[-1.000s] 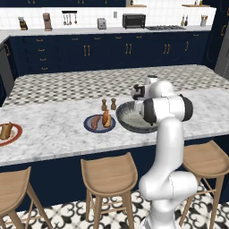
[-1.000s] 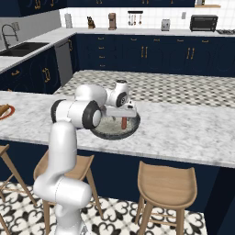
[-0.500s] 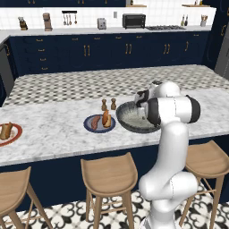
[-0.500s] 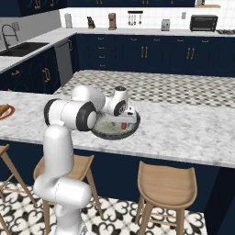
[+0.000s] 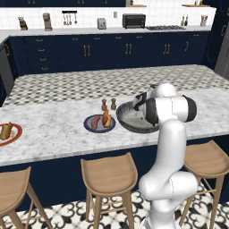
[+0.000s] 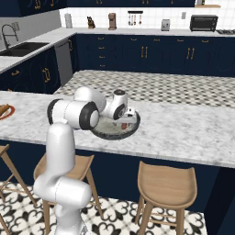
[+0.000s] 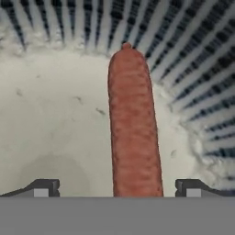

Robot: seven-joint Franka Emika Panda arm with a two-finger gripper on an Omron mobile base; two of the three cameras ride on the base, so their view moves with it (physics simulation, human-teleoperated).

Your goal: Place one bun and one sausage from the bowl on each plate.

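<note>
Marble island counter (image 5: 53,127) — dark bowl (image 5: 129,117), navy kitchen cabinets (image 5: 89,53)

The sausage (image 7: 134,126) at centre frame in the hand view is reddish-brown, on the bowl's (image 7: 55,133) speckled cream floor (its ribbed wall is dark-and-pale striped). At left, a blue-rimmed plate (image 5: 89,127) and an orange-red-rimmed plate (image 5: 17,134) sit on a grey-veined white marble counter (image 5: 53,125).

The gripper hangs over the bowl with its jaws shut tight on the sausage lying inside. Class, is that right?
One thing is wrong: the jaws are not shut. In the hand view the gripper stands wide open, its fingertips apart on either side of the sausage, not gripping it. The rest holds: the sausage lies inside the bowl.
</note>
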